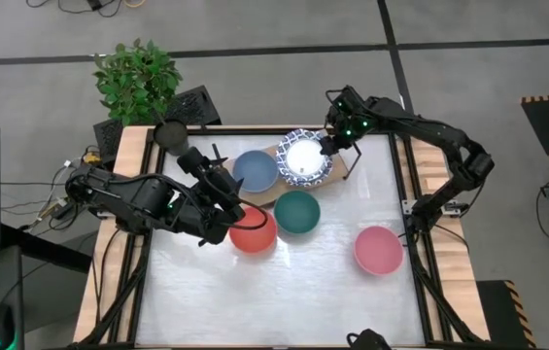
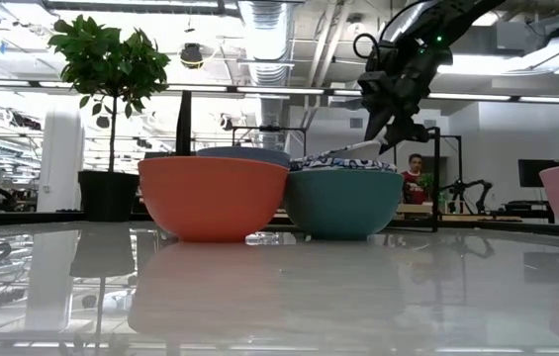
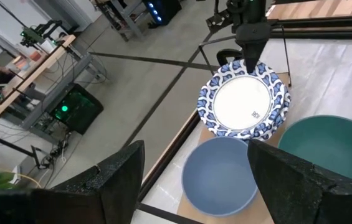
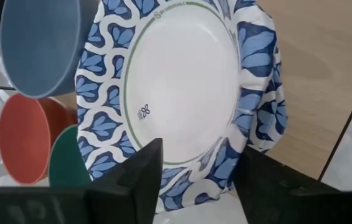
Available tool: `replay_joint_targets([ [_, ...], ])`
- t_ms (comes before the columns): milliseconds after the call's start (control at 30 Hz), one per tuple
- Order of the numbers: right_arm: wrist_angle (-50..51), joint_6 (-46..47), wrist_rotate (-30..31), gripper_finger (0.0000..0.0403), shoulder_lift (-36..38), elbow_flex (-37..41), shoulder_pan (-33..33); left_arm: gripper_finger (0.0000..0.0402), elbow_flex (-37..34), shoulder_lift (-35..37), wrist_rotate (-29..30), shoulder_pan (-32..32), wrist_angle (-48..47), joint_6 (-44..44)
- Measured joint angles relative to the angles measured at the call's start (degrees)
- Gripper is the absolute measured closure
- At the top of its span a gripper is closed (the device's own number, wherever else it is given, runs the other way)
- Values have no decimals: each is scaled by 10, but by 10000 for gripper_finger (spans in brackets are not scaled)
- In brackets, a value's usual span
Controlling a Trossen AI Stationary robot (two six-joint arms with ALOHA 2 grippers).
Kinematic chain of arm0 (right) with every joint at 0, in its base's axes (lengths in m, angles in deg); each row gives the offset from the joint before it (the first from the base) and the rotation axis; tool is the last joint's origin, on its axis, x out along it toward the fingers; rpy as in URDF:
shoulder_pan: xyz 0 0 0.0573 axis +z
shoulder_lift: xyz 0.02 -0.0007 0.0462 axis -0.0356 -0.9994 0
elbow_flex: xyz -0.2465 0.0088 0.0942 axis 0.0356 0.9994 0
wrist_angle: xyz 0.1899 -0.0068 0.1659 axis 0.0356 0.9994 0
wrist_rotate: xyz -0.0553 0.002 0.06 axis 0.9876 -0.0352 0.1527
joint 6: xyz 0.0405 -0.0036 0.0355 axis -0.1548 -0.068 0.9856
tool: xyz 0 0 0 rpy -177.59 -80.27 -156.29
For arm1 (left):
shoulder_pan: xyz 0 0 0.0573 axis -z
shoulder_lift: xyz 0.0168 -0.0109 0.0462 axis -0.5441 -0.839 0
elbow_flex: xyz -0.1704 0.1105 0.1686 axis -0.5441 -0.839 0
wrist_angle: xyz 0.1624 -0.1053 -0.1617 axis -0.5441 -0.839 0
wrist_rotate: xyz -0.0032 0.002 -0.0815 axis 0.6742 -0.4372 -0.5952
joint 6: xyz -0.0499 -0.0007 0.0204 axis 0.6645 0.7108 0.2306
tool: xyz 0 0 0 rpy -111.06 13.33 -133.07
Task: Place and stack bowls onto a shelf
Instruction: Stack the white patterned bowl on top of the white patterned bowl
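My right gripper (image 1: 326, 146) (image 4: 197, 180) is part open at a white bowl with a blue patterned rim (image 1: 303, 157) (image 2: 343, 158) over the light-brown shelf board (image 4: 313, 62). A second patterned rim (image 4: 266, 106) shows offset under it. The blue bowl (image 1: 255, 172) (image 3: 219, 180) sits on the board beside it. The green bowl (image 1: 296, 212), red bowl (image 1: 253, 233) and pink bowl (image 1: 378, 249) stand on the white tabletop. My left gripper (image 1: 233, 194) (image 3: 194, 186) hangs open above the gap between the blue and red bowls, touching nothing. My right gripper is letting go of the patterned bowl's rim (image 4: 219, 168) on the side toward the table's far right. One finger (image 4: 132, 180) stands over the hollow, the other (image 4: 275, 186) outside. It comes slanting down from the far right. The bowl is tilted, its gripper side (image 2: 373, 146) raised.
A potted plant (image 1: 138, 78) and dark gear (image 1: 191, 105) stand at the far left corner. Wooden rails (image 1: 128, 165) edge the table. There is bare tabletop (image 1: 284, 292) toward the near edge. A person (image 2: 416, 178) shows far off in the room.
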Motion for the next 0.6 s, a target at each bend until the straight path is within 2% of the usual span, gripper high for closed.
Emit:
replay_joint_targets([
  [200, 1, 0, 4, 184, 0, 0, 0, 129, 0, 0, 0, 0, 0, 0],
  [333, 10, -1, 32, 185, 0, -5, 0, 129, 0, 0, 0, 0, 0, 0],
  [600, 64, -19, 131, 186, 1, -68, 17, 129, 0, 0, 1, 0, 0, 0],
])
